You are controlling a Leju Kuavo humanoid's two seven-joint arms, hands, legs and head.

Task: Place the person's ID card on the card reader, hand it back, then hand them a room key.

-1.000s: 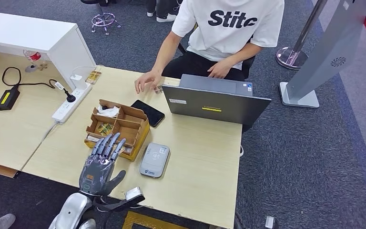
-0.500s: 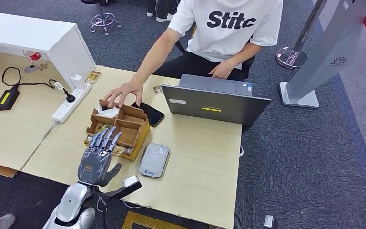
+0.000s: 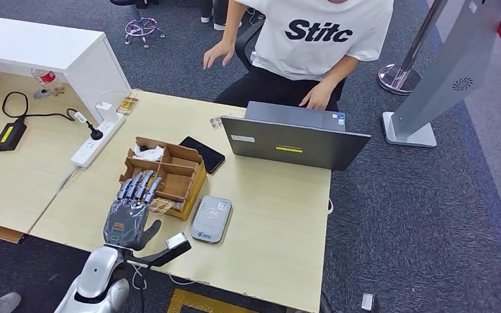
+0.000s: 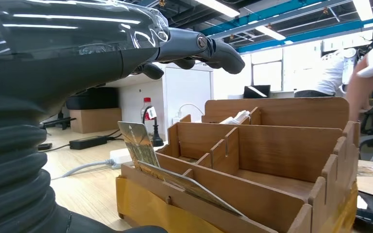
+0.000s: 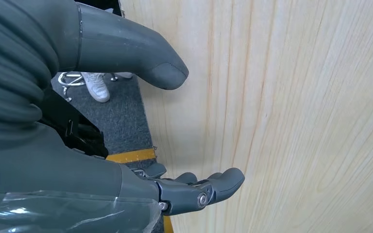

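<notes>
Head view: left hand [image 3: 130, 212] is seen over the near edge of the wooden organizer box [image 3: 177, 171], fingers [image 3: 138, 186] stretched out side by side above its front compartments, thumb out to the side, nothing held. Contact between fingers and box cannot be confirmed from this angle. A patterned card [image 3: 160, 206] is seen at the box's front slot, just beside the fingertips; whether it is the room key or the ID card cannot be told. The grey card reader [image 3: 211, 218] lies flat on the table [image 3: 274, 215], just beside the box on its right, nothing on top. A black phone [image 3: 203, 154] lies behind the box, an open laptop [image 3: 293, 140] further right. The person [image 3: 319, 39] is seated behind the table, one hand [image 3: 218, 53] raised off the table, the other hand [image 3: 315, 98] on the thigh. A power strip [image 3: 98, 138] and charger [image 3: 10, 135] are on the adjoining table. Left wrist view: fingers [image 4: 209, 48] are shown hovering above the box [image 4: 281, 145], apart from it, with cards [image 4: 138, 143] standing tilted in the front slot. Right wrist view: right hand [image 5: 141, 145] is seen empty beside a light wood panel [image 5: 296, 97], fingers [image 5: 209, 187] loosely curled, thumb apart, nothing gripped.
</notes>
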